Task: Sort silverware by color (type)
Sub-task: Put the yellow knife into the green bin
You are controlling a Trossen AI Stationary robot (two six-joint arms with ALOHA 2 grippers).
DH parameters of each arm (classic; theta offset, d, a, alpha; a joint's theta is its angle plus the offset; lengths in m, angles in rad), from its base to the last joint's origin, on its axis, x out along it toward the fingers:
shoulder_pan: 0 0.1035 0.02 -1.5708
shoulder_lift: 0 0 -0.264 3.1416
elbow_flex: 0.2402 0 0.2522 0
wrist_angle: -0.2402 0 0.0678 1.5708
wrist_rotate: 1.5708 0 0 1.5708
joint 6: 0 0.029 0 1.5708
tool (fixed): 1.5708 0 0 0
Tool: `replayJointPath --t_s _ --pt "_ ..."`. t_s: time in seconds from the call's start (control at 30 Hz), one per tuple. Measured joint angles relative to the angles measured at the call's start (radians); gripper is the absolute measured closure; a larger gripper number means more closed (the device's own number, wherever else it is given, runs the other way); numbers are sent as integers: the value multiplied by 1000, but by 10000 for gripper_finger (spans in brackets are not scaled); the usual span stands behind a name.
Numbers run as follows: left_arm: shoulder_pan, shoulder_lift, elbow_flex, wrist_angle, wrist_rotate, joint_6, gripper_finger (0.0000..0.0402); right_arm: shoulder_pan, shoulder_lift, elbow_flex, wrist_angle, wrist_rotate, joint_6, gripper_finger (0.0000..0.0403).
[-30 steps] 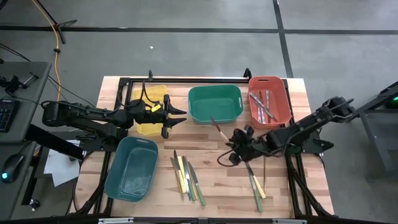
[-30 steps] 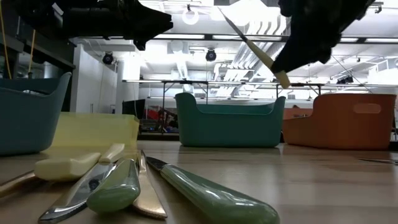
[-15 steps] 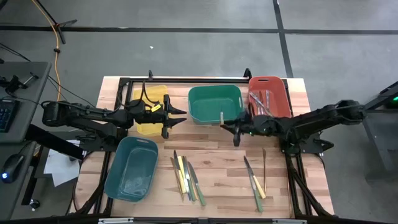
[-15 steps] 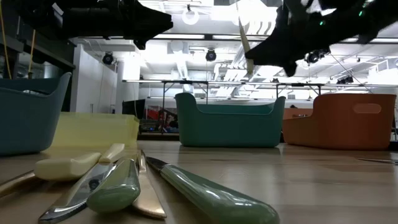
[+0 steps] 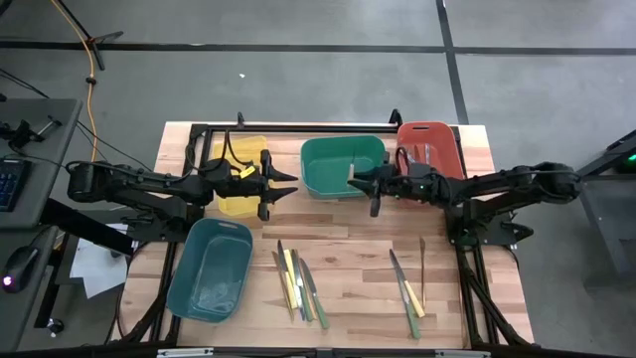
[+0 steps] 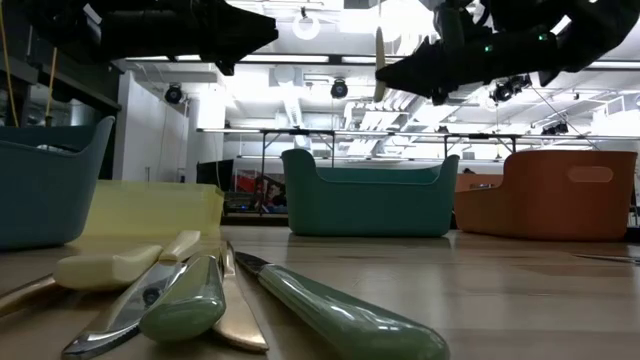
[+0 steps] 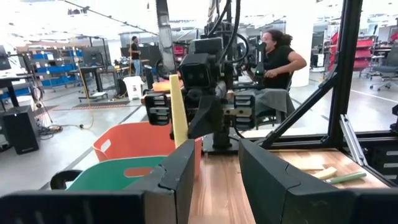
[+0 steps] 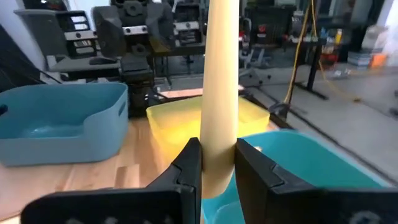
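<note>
Above the smooth green bin (image 5: 343, 166), my right gripper (image 5: 356, 178) pinches a pale yellow-handled utensil (image 8: 221, 81) upright between its fingers. My left gripper (image 5: 286, 185) hovers by the yellow bin (image 5: 238, 179), jaws spread. Silver utensils (image 5: 420, 167) lie in the red bin (image 5: 430, 134); more silverware (image 5: 298, 281) rests on the wooden table (image 5: 348, 259).

Grey concrete floor (image 5: 298, 80), bright ceiling lights (image 6: 400, 20), seated person (image 7: 277, 53), blue storage bins (image 7: 46, 62)

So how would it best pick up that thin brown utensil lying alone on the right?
Grip the brown utensil at mid-length, coming straight down from above with the jaws across its narrow width: it lies flat, and its middle has room on both sides.
</note>
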Motion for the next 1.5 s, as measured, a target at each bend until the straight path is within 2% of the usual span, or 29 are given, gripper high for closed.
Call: replayJointPath --t_s 0.23,0.4,1.5 --pt "0 0 12 0 0 0 287 -22 0 0 10 -71 10 352" --pt "0 0 12 -2 0 -1 287 -21 0 0 18 -75 49 352" --pt "0 0 12 -2 -1 -1 287 -21 1 0 -2 -85 45 352"
